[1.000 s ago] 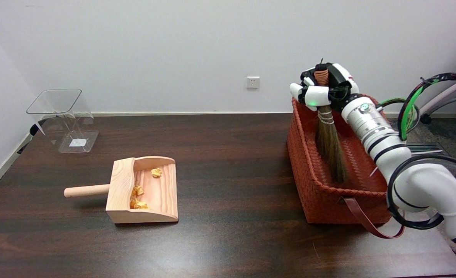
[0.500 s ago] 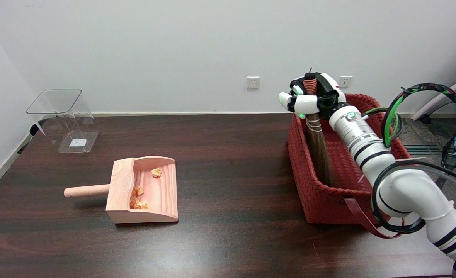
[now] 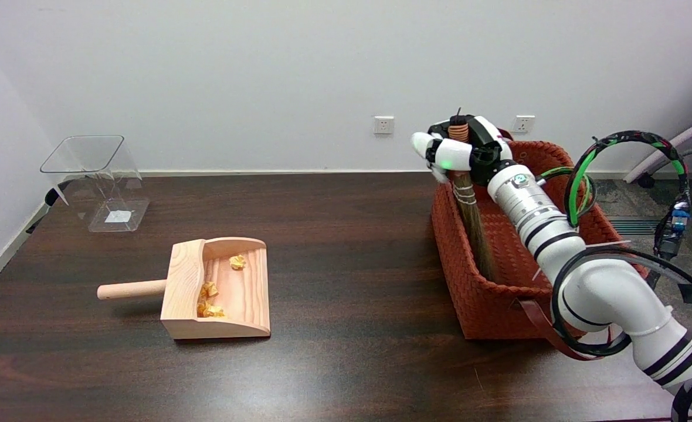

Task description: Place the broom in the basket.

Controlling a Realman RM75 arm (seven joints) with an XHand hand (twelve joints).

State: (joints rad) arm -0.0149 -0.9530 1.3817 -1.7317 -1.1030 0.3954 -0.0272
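Above the basket's [image 3: 469, 293] far left corner, the right hand [image 3: 460, 151] grips the broom [image 3: 474, 225] by its handle, bristles hanging down inside the basket along its left wall.

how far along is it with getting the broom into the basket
Nearly there. Done: the broom is over the red basket, its bristles down inside along the left wall. In hand: the right hand grips the handle at the top, so the broom stands almost upright. Left: let go so it rests in the basket, then pull the hand clear.
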